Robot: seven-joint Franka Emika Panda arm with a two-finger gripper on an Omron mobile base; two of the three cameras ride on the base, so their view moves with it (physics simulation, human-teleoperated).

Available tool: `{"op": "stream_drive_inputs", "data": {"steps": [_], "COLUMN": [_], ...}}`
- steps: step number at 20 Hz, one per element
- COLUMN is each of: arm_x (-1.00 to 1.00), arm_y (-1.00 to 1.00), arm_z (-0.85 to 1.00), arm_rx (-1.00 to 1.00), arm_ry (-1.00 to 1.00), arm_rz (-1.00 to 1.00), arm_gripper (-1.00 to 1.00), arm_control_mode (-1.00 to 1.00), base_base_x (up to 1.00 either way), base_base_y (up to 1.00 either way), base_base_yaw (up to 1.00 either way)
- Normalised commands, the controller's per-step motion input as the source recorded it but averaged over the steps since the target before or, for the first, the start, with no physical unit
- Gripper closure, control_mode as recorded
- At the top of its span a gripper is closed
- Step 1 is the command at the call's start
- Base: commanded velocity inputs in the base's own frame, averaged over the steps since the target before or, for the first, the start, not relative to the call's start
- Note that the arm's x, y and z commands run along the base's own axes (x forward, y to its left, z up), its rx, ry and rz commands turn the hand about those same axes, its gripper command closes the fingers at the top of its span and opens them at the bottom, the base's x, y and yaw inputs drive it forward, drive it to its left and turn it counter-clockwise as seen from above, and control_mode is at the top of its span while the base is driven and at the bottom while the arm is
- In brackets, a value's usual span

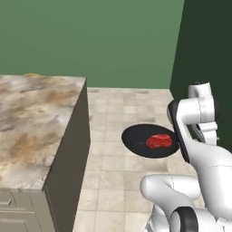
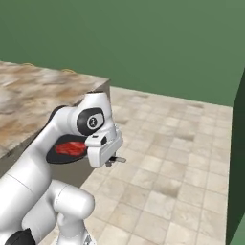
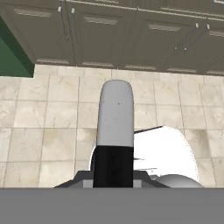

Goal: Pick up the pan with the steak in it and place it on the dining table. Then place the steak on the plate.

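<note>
Pan (image 1: 149, 140) hung level in the air above the tiled floor (image 1: 118, 118), steak (image 1: 159, 141) resting near its centre. Gripper (image 3: 114, 173) was clamped on the pan's handle (image 3: 115, 114), which ran straight out from the fingers. Dining table (image 1: 31, 122) stood left of the pan, apart from it; carrying leftward appeared necessary.

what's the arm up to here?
The arm is carrying the pan above the tiled floor, with the steak lying in it. The gripper is shut on the pan's handle, as the hand view shows. The dining table stands to the arm's left, its stone top beside and above the pan's level. The pan has not been set on it yet.
</note>
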Motion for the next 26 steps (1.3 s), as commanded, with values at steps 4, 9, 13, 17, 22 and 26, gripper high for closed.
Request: {"op": "stream_drive_inputs", "data": {"steps": [4,9,13,17,22,26], "arm_x": [0.00,0.00,0.00,0.00,0.00,0.00], "arm_y": [0.00,0.00,0.00,0.00,0.00,0.00], "arm_z": [0.00,0.00,0.00,0.00,0.00,0.00], "arm_rx": [0.00,0.00,0.00,0.00,0.00,0.00], "arm_ry": [0.00,0.00,0.00,0.00,0.00,0.00], "arm_rz": [0.00,0.00,0.00,0.00,0.00,0.00], "arm_gripper": [1.00,1.00,1.00,1.00,1.00,1.00], "arm_control_mode": [1.00,1.00,1.00,1.00,1.00,1.00], "base_base_x": [0.92,1.00,0.95,0.93,0.95,0.99], "base_base_y": [-0.18,-0.12,-0.17,-0.17,-0.13,-0.14], "base_base_yaw": [-0.19,-0.17,-0.18,-0.19,-0.19,-0.17]}}
